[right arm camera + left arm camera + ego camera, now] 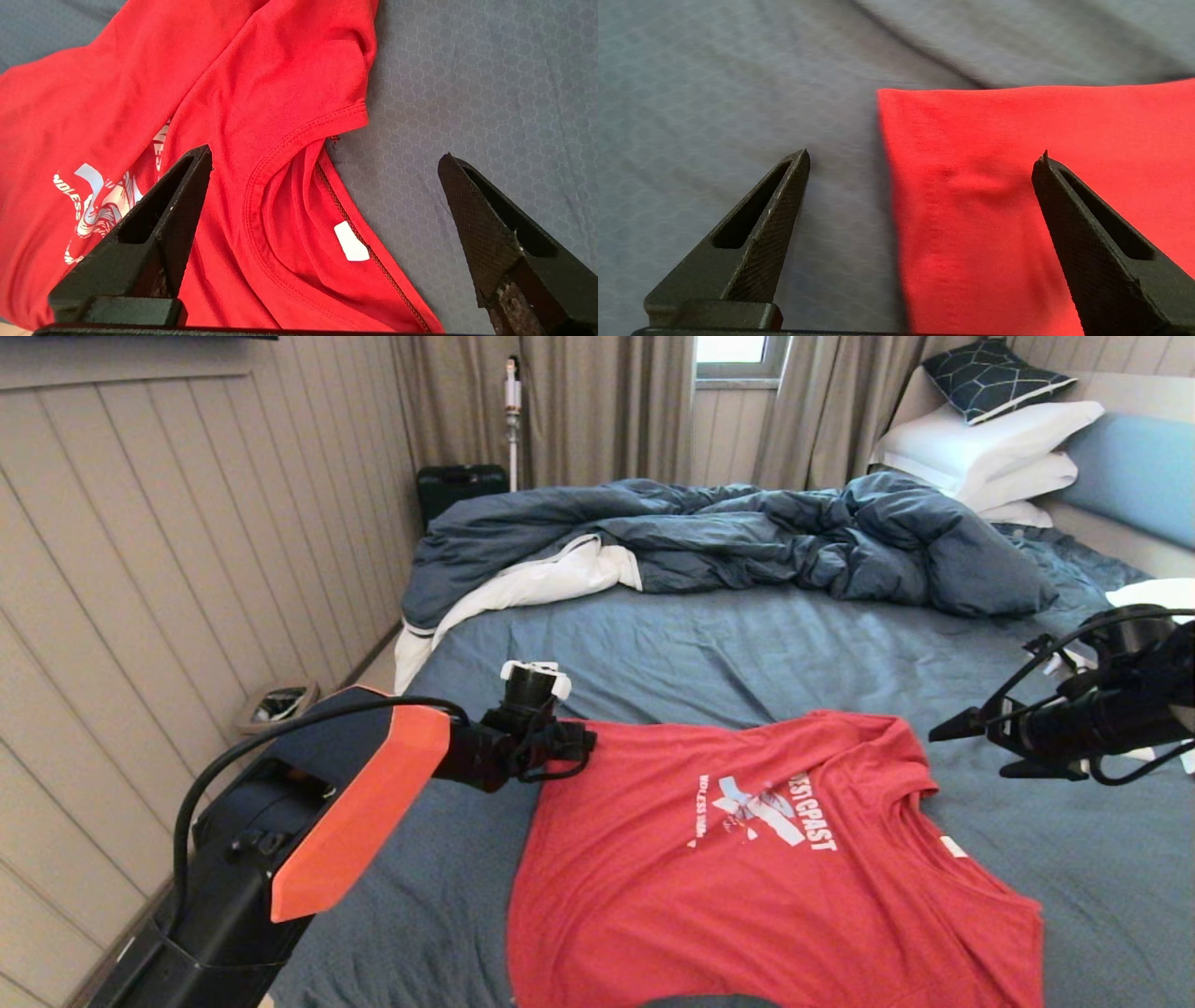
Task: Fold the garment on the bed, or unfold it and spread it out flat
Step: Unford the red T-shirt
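Both jaws spread wide, nothing held. Left gripper [922,156] low over the left corner of the red T-shirt [747,859], one finger [756,224] above bare blue-grey sheet [709,653], the other above red cloth, the straight fabric edge running between them. Right gripper [324,156] hovering above the neckline [280,154] at the shirt's right side, one fingertip over the chest print [93,210], the other over sheet, white neck label [351,241] between.

Shirt lying print-up and mostly flat on the near part of the bed [467,896], collar toward the right, near side running out of the head view at the bottom. Far-right shoulder area bunched into a fold near the collar; possibly a sleeve tucked under, hard to tell. Open sheet all around: a wide band behind the shirt, clear strips to its left and right.

Rumpled dark blue duvet [747,537] with white lining [532,583] heaped across the far half, well apart from the shirt. White pillows [990,453] and a dark patterned cushion [994,378] stacked at the far right by the light blue headboard [1134,467]. Panelled wall [187,569] along the left, a small bin [277,703] on the floor beside the bed, dark case [460,485] by the curtains [579,401].
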Motion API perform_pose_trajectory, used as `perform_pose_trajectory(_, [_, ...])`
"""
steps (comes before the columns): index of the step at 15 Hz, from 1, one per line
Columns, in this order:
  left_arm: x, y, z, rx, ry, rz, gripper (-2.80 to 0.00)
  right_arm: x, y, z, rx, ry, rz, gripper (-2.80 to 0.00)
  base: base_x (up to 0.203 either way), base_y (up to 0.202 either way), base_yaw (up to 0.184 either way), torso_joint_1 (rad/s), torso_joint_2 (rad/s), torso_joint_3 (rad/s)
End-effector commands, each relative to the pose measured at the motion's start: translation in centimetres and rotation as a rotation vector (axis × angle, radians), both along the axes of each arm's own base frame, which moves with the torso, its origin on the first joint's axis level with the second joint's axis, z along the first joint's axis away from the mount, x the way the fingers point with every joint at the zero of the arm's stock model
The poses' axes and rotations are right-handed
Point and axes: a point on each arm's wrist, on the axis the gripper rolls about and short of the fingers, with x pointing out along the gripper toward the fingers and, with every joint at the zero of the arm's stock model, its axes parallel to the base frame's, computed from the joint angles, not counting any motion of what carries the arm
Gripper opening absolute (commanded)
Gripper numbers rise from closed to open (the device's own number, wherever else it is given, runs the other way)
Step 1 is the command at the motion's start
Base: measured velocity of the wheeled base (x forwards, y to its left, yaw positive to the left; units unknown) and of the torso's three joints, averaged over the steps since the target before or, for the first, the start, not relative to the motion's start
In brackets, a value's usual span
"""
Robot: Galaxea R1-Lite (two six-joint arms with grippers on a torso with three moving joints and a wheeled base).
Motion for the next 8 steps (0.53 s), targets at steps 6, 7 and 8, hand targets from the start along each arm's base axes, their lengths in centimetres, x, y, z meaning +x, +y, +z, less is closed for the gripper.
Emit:
perform_pose_trajectory(6, [0.4, 0.1, -1.5, 0.074, -0.045, 0.061, 0.00, 0.0, 0.1, 0.3, -0.003, -0.016, 0.003, 0.00, 0.000, 0.000, 0.000, 0.000, 0.00, 0.000])
perform_pose_trajectory(7, [0.5, 0.1, -1.6, 0.076, -0.046, 0.064, 0.00, 0.0, 0.1, 0.3, -0.004, -0.019, 0.002, 0.00, 0.000, 0.000, 0.000, 0.000, 0.00, 0.000])
perform_pose_trajectory(8, [0.4, 0.1, -1.6, 0.077, -0.045, 0.064, -2.80, 0.0, 0.2, 0.3, -0.003, -0.018, 0.004, 0.00, 0.000, 0.000, 0.000, 0.000, 0.00, 0.000])
